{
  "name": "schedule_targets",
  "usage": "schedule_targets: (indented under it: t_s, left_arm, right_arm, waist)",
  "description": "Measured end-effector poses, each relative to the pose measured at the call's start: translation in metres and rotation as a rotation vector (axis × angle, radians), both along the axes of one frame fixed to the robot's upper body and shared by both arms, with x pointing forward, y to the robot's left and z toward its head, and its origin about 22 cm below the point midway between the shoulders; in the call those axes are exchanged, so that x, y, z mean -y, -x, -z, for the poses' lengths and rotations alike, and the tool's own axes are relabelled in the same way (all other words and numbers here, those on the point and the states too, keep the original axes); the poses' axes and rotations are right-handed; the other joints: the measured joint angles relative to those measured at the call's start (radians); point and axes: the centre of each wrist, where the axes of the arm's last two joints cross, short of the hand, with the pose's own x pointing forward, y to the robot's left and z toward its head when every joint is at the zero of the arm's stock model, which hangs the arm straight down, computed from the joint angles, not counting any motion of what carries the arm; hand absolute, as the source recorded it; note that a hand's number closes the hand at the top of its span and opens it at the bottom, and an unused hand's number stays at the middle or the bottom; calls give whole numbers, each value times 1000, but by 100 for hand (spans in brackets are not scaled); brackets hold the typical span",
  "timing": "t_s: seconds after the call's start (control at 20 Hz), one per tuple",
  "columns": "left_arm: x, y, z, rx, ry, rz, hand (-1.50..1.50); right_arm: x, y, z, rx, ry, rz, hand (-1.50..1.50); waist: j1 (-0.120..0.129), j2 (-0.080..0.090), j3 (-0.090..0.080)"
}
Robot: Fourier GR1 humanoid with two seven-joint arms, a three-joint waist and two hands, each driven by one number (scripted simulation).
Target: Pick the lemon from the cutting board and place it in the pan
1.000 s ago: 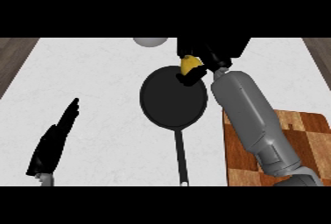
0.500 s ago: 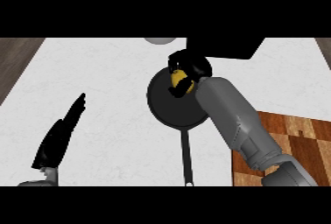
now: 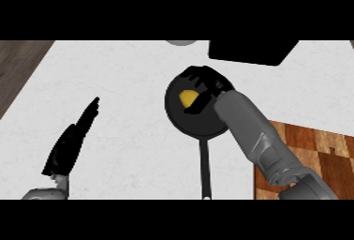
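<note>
The yellow lemon is low inside the black pan, in its upper half. My right hand reaches over the pan from the right. Its fingers curl above the lemon and its thumb below it, but the hand is opening, its fingers clear of the lemon. The pan's long handle points toward me. The wooden cutting board lies at the lower right, partly hidden by my right forearm, with nothing visible on it. My left hand rests open at the lower left, fingers straight.
A grey round object sits at the counter's far edge. A black block stands behind the pan at the upper right. The white counter ends at a dark strip on the left.
My right hand has carried the lemon from the pan's far rim down into the pan. The lemon shows more between fingers and thumb. The left hand has kept its pose.
</note>
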Motion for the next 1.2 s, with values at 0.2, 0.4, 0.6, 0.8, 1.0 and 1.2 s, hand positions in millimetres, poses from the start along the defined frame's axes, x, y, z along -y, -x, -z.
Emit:
schedule_targets:
  t_s: [0.2, 0.4, 0.6, 0.8, 1.0, 1.2]
  left_arm:
    - [0, -2, 2, 3, -1, 0, 0]
    - [0, -2, 1, 0, 3, -2, 0]
    - [-2, 1, 3, -10, 6, -17, 0]
    - [-11, 5, 4, -12, -2, -48, 0]
    - [-17, 10, 5, -15, -4, -63, 0]
    - [-14, 13, 6, -15, -5, -76, 0]
  right_arm:
    - [3, -1, -1, 57, -163, 59, -150]
    - [1, -6, -12, 128, -300, 154, -150]
    - [4, -8, -14, 173, -415, 284, -150]
    - [23, -14, -18, 195, -479, 400, -150]
    - [67, -17, -16, 233, -524, 462, -150]
    - [125, -15, -14, 283, -530, 465, -150]
  waist:
    - [1, -1, 1]
    - [-3, -4, 1]
    - [-22, -6, 0]
    - [-49, -8, 0]
    - [-67, -11, 0]
    - [-81, -13, 0]
